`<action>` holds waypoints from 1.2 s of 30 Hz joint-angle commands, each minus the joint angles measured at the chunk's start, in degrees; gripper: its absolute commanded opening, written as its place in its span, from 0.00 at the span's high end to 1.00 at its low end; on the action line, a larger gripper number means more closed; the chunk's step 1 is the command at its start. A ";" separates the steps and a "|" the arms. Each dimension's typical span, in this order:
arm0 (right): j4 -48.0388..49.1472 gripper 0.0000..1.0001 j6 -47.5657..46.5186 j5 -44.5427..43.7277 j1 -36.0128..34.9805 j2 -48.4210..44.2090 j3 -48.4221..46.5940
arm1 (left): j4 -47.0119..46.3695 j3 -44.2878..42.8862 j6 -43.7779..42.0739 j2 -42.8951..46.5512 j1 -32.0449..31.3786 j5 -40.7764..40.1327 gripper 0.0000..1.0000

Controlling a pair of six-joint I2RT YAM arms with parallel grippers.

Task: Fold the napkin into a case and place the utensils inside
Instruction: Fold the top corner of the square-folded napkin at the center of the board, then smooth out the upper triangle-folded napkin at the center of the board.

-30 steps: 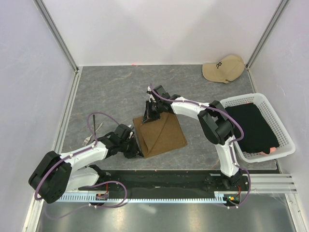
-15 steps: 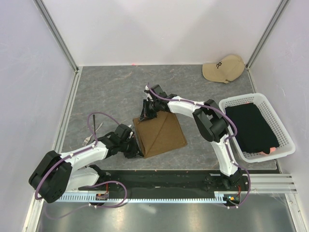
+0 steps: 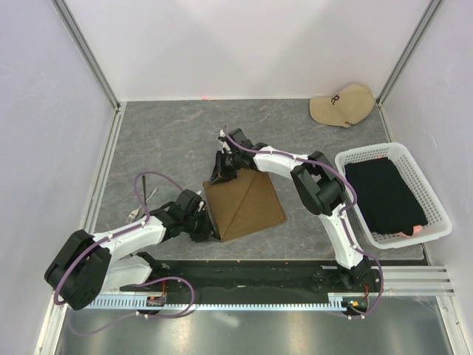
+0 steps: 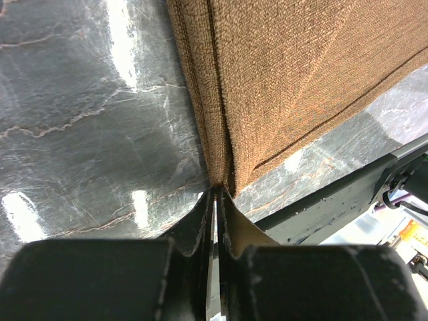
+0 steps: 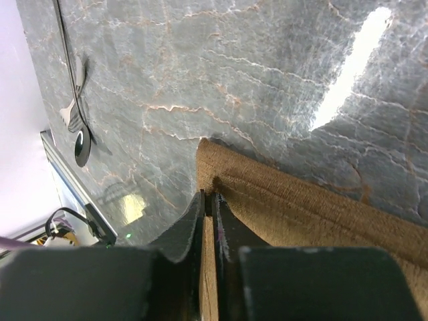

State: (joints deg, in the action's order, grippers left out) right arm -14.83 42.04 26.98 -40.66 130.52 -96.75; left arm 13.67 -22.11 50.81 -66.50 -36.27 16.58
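Note:
The olive-brown napkin (image 3: 245,204) lies folded on the grey table, a diagonal crease running across its top. My left gripper (image 3: 208,230) is at its near-left corner; in the left wrist view the left gripper (image 4: 215,192) is shut on the cloth edge (image 4: 281,73). My right gripper (image 3: 219,172) is low over the far-left corner, and in the right wrist view the right gripper (image 5: 208,195) pinches the napkin (image 5: 314,207) at that corner, its jaws a thin slit apart. The utensils (image 3: 137,213) lie at the left, partly behind a cable, and the utensils (image 5: 75,117) also show there.
A beige cap (image 3: 341,105) sits at the back right. A white mesh basket (image 3: 369,151) holding black fabric (image 3: 386,194) stands at the right. A black rail (image 3: 244,271) runs along the near edge. White walls enclose the table.
The right gripper has moved slightly left and down at the napkin's far-left corner. The left gripper has stayed put.

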 commanded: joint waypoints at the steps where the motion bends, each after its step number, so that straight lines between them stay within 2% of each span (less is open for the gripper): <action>1: 1.12 0.84 0.76 1.84 -0.20 1.32 -3.79 | 1.00 -0.65 0.87 0.75 0.15 -2.51 0.90; 3: 0.77 0.77 0.94 2.54 -0.12 1.58 -5.63 | 4.06 -1.62 1.57 2.33 0.15 -4.00 0.85; 6: -0.64 0.65 0.76 3.69 0.41 1.41 -8.79 | 8.02 -3.29 3.42 7.68 0.15 -7.17 0.74; 8: -2.30 0.55 -0.20 4.66 0.93 0.36 -9.86 | 12.50 -5.82 3.77 11.99 0.32 -9.10 0.63; 9: -3.27 0.53 -0.99 4.75 1.81 -0.35 -10.56 | 14.00 -6.88 3.77 13.14 0.50 -9.89 0.61; 12: -6.43 0.46 -4.23 2.91 4.62 -5.26 -8.56 | 18.66 -11.63 2.90 15.70 1.46 -11.39 0.59; 16: -7.93 0.42 -7.67 1.14 9.10 -13.69 -2.05 | 17.45 -16.64 1.05 12.98 3.92 -8.59 0.67; 19: -7.76 0.45 -10.22 1.06 11.57 -16.60 3.66 | 13.24 -19.11 -0.44 6.49 3.93 -4.03 0.78; 22: -6.28 0.58 -11.63 0.96 13.06 -17.23 8.06 | 5.60 -18.15 0.26 -0.28 3.75 2.92 0.85; 23: -4.96 0.73 -11.46 1.75 13.85 -17.23 9.29 | 2.27 -16.93 0.43 -1.34 3.84 4.15 0.87; 25: -2.41 0.87 -11.45 3.16 14.47 -16.36 11.49 | 0.57 -15.43 0.61 -3.72 3.84 4.52 0.88; 30: 0.50 0.96 -11.81 5.35 16.05 -13.37 11.67 | -2.50 -12.61 -0.09 -6.10 3.84 5.92 0.89; 36: 2.17 0.97 -12.60 6.24 18.78 -8.89 11.76 | -3.74 -7.69 -0.09 -5.66 3.84 4.52 0.89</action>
State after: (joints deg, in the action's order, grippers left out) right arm -16.64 31.16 30.87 -24.12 119.22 -84.77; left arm 13.30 -32.21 52.10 -72.49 -32.49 20.25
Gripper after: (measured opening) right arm 0.032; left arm 0.109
